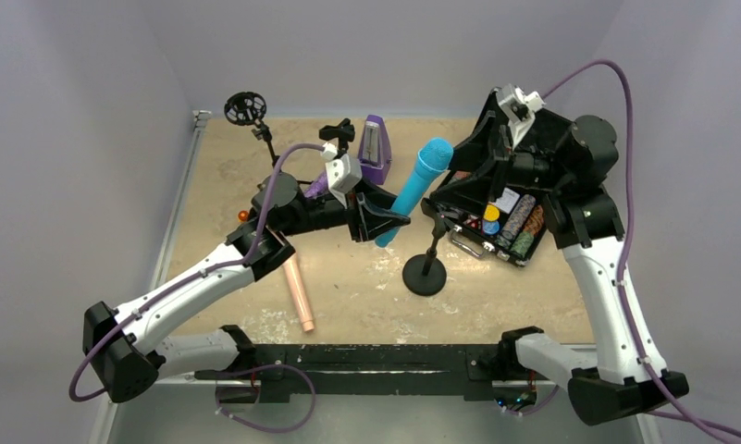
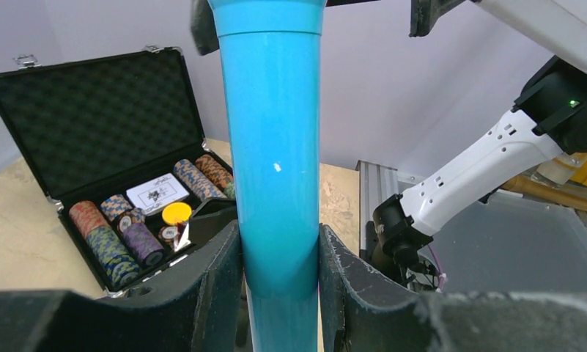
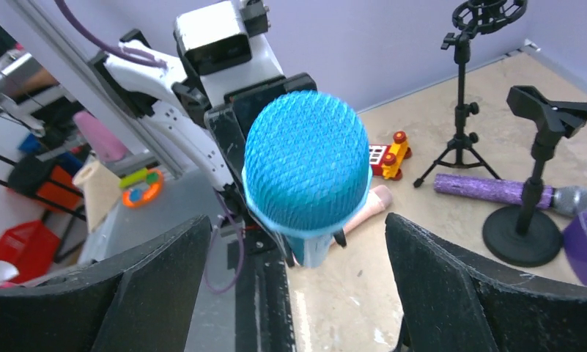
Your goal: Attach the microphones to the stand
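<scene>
I count three microphones and three stands (image 1: pixel 427 270). My left claw (image 1: pixel 386 220) clamps the cyan microphone (image 1: pixel 423 178) low on its handle, head tilted toward one o'clock. My right claw (image 3: pixel 294 227) gapes wide around that head, not touching. The pink microphone (image 1: pixel 300 296) lies on the bench (image 1: pixel 524 296) at eight o'clock – the purple microphone (image 3: pixel 488 189) at ten.
</scene>
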Motion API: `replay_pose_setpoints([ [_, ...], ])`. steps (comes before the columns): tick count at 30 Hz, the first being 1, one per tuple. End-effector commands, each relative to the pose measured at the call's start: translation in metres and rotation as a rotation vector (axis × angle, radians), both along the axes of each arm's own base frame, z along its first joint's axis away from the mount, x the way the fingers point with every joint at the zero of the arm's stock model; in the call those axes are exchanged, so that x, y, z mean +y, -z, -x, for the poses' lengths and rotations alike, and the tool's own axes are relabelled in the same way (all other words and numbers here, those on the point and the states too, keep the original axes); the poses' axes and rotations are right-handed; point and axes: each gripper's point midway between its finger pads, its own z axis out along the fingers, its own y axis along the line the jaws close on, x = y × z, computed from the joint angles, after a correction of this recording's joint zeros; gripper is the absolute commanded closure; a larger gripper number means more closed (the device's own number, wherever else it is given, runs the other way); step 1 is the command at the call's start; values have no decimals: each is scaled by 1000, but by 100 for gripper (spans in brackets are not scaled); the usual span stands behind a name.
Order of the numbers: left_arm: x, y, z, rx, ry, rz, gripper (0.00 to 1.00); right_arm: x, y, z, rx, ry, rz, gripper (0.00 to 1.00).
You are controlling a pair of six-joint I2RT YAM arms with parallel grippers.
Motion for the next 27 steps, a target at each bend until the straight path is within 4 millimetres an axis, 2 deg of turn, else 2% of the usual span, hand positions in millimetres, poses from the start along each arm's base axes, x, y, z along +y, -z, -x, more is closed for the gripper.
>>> replay_pose_setpoints([
  [1, -7, -46, 10, -70, 70, 123, 100, 12, -37, -2, 6, 11, -76, 8],
  [5, -12, -45, 11, -58, 93, 121, 100, 19, -36, -12, 33, 30, -81, 10],
  [8, -14, -37, 9, -42, 90, 104, 100, 20, -36, -13, 37, 17, -84, 18],
  [11, -15, -30, 6, -31, 80, 92, 100, 20, -36, -9, 41, -5, -90, 34],
  [14, -16, -26, 5, -18, 77, 86, 100, 21, -32, -7, 46, -22, -92, 57],
  [16, -15, -24, 6, -1, 74, 88, 87, 21, -29, -6, 58, -31, -89, 81],
  [17, -15, -23, 6, 23, 72, 91, 75, 22, -30, -5, 47, -39, -92, 88],
  [19, -13, -16, 6, 70, 66, 87, 45, 22, -32, -2, 33, -62, -95, 95],
  [20, -12, -13, 8, 71, 76, 87, 25, 22, -32, 0, 34, -74, -96, 96],
  [21, -11, -8, 11, 72, 93, 80, 14, 22, -34, 2, 27, -86, -97, 96],
  [22, -12, -3, 13, 77, 109, 77, 8, 23, -35, 4, 20, -99, -96, 96],
  [23, -12, 1, 16, 82, 129, 71, 5, 24, -35, 6, 17, -109, -96, 97],
  [27, -18, 7, 19, 109, 178, 76, 5, 29, -36, 10, 8, -139, -96, 97],
])
